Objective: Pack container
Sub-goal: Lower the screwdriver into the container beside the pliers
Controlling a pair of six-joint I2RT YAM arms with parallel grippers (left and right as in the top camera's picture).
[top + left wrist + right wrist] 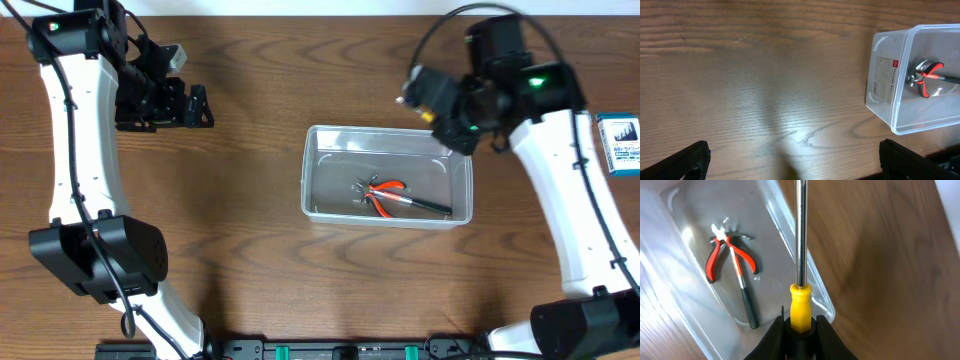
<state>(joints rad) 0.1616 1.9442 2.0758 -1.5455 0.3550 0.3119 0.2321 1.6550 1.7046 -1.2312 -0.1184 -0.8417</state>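
worktop point(250, 250): brown wood grain; it carries everything else
container point(335, 175): clear rectangular bin with rounded corners and a rim, standing upright and open-topped near the middle of the worktop, a little toward the right; a white label shows on its short left wall point(887, 77)
right hand point(800, 330): above the container's far right corner in the overhead view point(425, 100); its fingers are clamped on the yellow handle of a screwdriver; from the wrist camera the container lies below it and to the left
left hand point(795, 170): fingers spread wide apart, nothing between them; it hangs over bare worktop at the far left point(195, 105), well apart from the container, which shows at the right edge of its wrist view
card pack point(622, 143): blue and white, at the right edge of the worktop, apart from the container
screwdriver point(800, 240): bright metal shaft running straight out from the hand and crossing over the container's rim
pliers point(725, 255): red handles, lying flat on the container's floor
slim tool point(747, 305): metal shaft and black grip, lying across the pliers inside the container
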